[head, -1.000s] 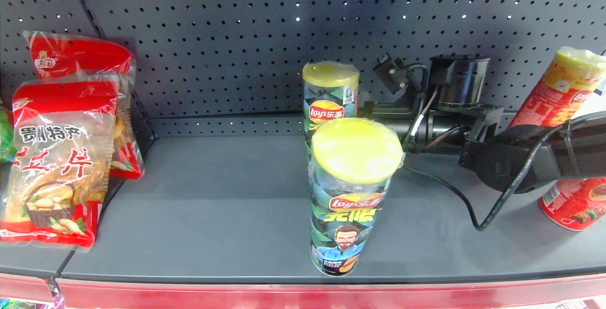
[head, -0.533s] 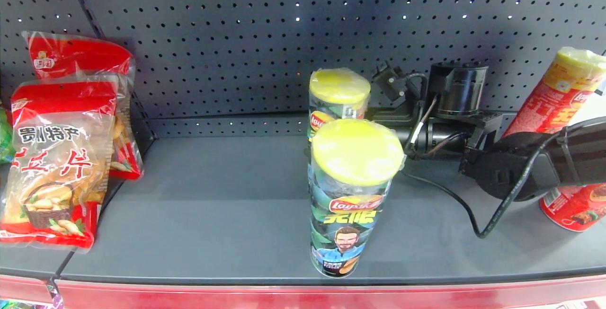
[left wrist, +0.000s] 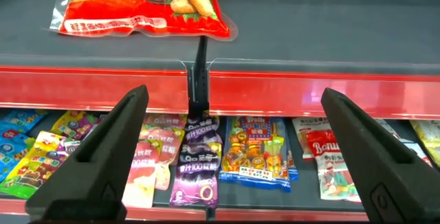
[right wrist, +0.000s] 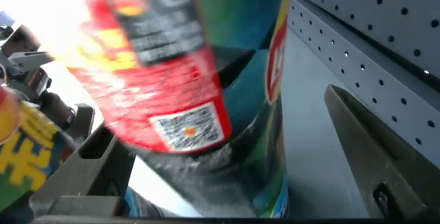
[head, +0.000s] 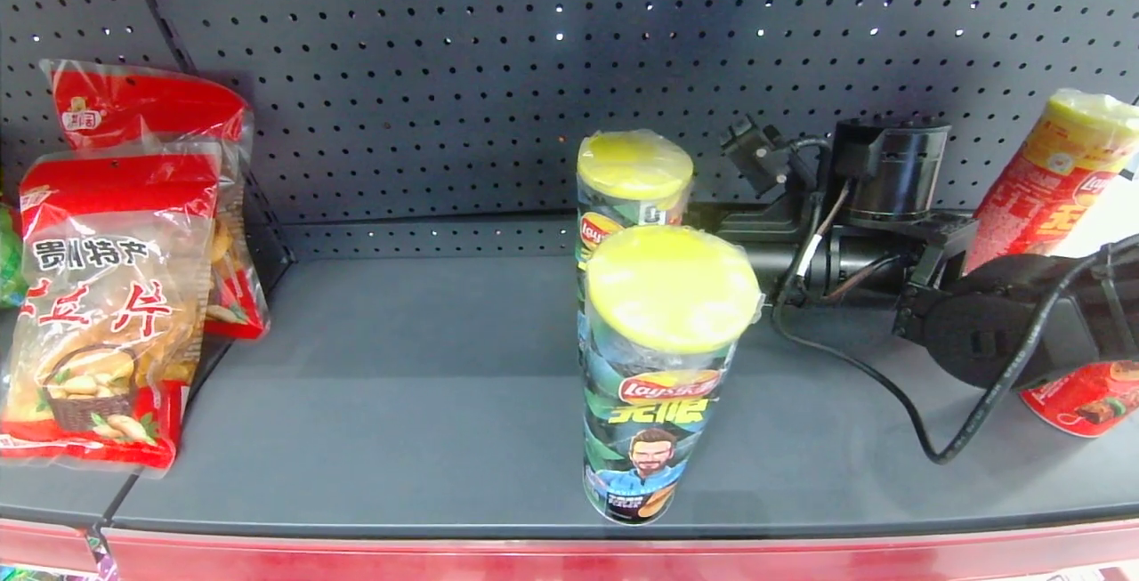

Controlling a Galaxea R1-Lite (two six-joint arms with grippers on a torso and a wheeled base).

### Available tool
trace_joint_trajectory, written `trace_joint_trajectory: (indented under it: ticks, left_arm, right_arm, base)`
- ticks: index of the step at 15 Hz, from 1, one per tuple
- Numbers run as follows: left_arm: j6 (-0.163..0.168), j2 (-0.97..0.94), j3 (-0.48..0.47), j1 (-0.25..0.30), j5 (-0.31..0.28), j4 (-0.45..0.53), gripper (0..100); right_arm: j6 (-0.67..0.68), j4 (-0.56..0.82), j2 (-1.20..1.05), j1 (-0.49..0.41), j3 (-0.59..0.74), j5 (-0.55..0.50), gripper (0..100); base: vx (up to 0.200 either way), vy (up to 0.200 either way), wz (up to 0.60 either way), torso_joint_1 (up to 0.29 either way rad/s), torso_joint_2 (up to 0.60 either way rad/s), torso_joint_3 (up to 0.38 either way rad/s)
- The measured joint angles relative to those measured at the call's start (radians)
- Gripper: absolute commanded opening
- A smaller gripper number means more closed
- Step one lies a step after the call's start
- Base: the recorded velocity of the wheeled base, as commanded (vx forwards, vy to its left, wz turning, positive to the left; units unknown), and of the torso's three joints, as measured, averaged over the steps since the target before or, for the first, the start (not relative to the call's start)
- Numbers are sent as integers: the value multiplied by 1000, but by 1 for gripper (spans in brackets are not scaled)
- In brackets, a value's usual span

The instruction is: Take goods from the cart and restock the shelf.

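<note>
Shelf point(head: 400, 403): grey deck, red front edge, pegboard back.
Front green can point(head: 663, 376): upright near the front edge, yellow lid.
Rear green can point(head: 634, 185): stands on the shelf directly behind the front one; contact between them unclear.
Right end effector point(head: 725, 223): low over the deck at the rear can's right side, fingers spread either side of it, one finger point(right wrist: 364, 148) clearly off the can; grips nothing.
Left end effector point(left wrist: 234, 148): wide open, empty, facing the shelf's red edge.
Red can point(head: 1059, 172): leaning, far right.
Red snack bags point(head: 107, 296): standing at the left.
</note>
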Motion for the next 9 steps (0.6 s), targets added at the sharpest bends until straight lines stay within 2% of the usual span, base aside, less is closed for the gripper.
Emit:
trace_joint_trajectory:
  ticks: [9]
  left_arm:
    - [0,0,0,0,0,0,100]
  right_arm:
    - [0,0,-61,-35,65,1,100]
  base:
    - [0,0,0,0,0,0]
